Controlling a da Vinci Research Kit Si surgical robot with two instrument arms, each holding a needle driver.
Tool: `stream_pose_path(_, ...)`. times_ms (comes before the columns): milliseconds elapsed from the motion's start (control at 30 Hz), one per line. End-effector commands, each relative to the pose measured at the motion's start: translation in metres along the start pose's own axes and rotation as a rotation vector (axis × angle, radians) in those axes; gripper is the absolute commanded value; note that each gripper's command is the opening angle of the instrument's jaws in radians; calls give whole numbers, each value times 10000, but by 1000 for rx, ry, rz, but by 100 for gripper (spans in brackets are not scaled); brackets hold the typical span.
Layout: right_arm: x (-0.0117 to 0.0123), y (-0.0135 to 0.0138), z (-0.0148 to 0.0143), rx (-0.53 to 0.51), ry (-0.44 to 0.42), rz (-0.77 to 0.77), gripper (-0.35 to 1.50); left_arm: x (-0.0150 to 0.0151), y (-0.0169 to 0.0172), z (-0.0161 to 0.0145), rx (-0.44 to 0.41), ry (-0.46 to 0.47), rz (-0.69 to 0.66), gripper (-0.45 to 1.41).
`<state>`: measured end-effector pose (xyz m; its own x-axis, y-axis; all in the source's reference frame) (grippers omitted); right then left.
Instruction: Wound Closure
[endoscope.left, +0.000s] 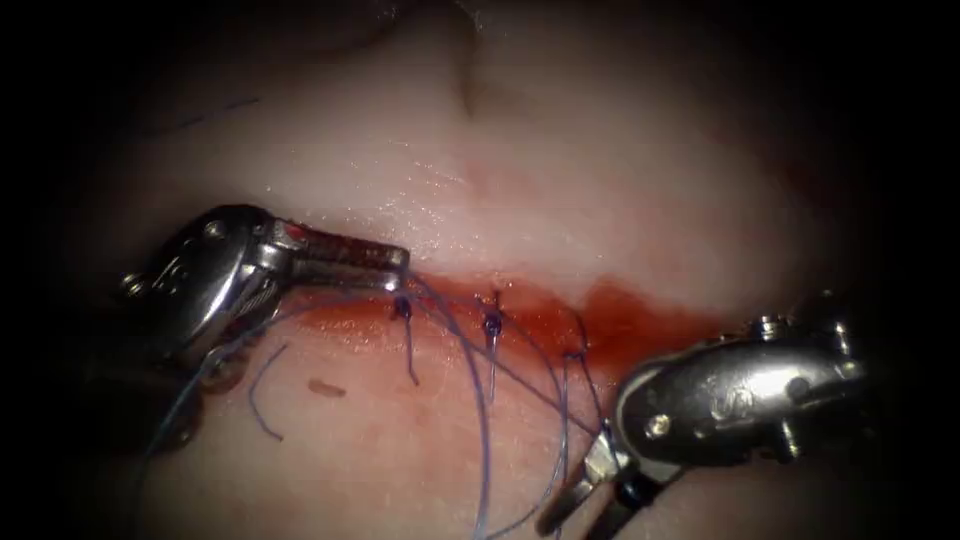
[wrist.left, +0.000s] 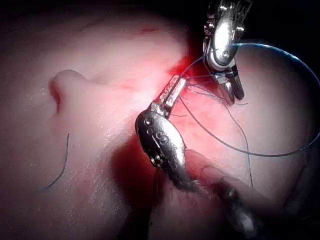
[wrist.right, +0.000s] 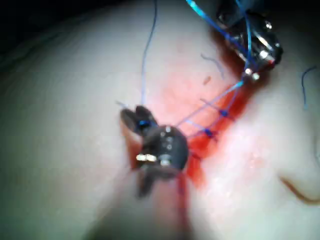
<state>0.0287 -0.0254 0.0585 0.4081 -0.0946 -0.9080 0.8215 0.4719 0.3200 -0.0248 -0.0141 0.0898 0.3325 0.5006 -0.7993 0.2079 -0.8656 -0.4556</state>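
While the left tool (endoscope.left: 395, 268) lies shut on thread (endoscope.left: 480, 400) at the cut (endoscope.left: 560, 315), we see the right tool (endoscope.left: 585, 485) below it, jaws parted with thread looped around them; no needle identified.

no readable text, labels, numbers or signs anywhere

Endoscope above-front; wrist views close; all share cut (endoscope.left: 560, 310).
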Motion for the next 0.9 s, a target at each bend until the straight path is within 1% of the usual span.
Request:
stream_pose_path(33, -4, 2, 17, 7, -14, -5, 12, -10, 3, 3, 2, 1, -4, -45)
stream_pose_path(167, -12, 5, 24, 21, -48, -4, 16, -9, 4, 4, 2, 2, -5, -45)
stream_pose_path(300, -21, 9, 25, 40, -117, 3, 29, -8, 6, 4, 2, 2, -6, -45)
stream_pose_path(467, -25, 8, 26, 53, -157, 6, 29, -8, 6, 5, 2, 2, -6, -45)
stream_pose_path(500, -26, 8, 27, 57, -163, 6, 19, -7, 6, 5, 2, 3, -7, -45)
stream_pose_path(533, -26, 8, 27, 67, -163, 6, 0, -7, 6, 5, 2, 3, -7, -45)
stream_pose_path(567, -27, 8, 28, 78, -172, 6, -23, -7, 6, 5, 2, 3, -7, -45)
stream_pose_path(600, -27, 8, 28, 78, -172, 6, -23, -7, 6, 5, 2, 3, -7, -45)
stream_pose_path(633, -28, 9, 29, 95, -202, 3, -35, -7, 6, 5, 2, 3, -7, -45)
stream_pose_path(700, -30, 12, 28, 105, -253, 2, -35, -7, 6, 5, 2, 3, -7, -45)
stream_pose_path(733, -31, 13, 25, 106, -264, 4, -35, -7, 6, 5, 2, 3, -7, -45)
stream_pose_path(867, -34, 15, 15, 87, -262, 2, -35, -7, 7, 4, 1, 3, -7, -45)
stream_pose_path(900, -34, 17, 5, 57, -252, 2, -35, -7, 8, 4, 0, 3, -8, -45)
